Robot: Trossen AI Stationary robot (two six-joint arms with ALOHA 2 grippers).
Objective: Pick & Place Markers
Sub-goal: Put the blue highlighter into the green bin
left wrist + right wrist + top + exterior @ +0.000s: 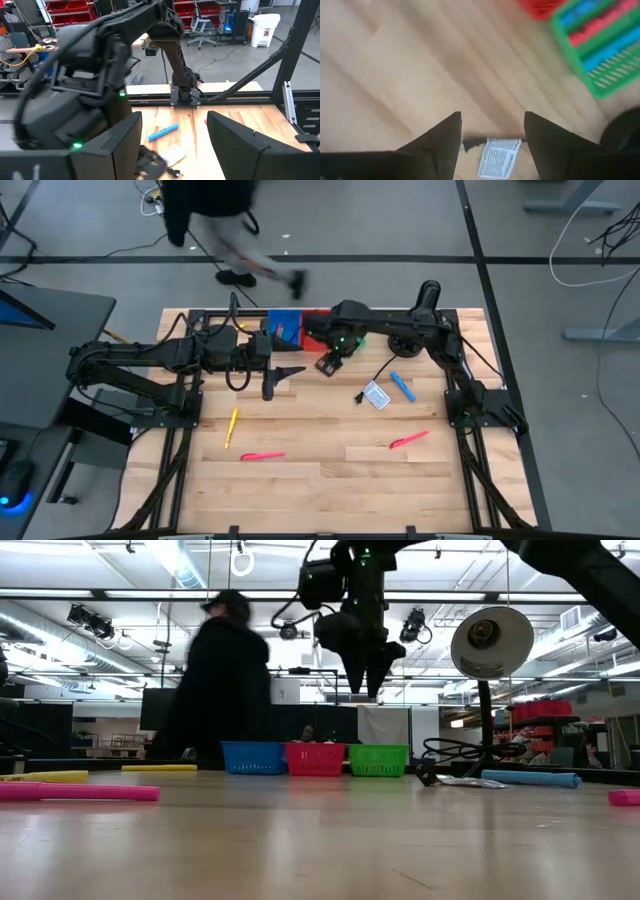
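Both pincers hang open and empty near the bins (300, 328) at the desk's (330, 480) far edge: left pincer (280, 379), right pincer (328, 366). Five markers (263, 456) lie scattered on the wood. Light, stiff and apt to roll, each is best pinched mid-shaft.

Bright markers and bins on pale wood

The table (330, 480) is light, striped wood planks. On it lie a yellow marker (232, 426) at nine o'clock, another yellow one beyond it, two pink markers (262, 456) (409, 440) toward six and four, and a blue marker (402, 386) at two beside a white-and-blue card (377, 396). At twelve sit a blue bin (253, 757), a red bin (316, 758) and a green bin (378, 759), the green one holding blue and pink sticks. Both arms are black, the right gripper (328, 365) showing a small green light.
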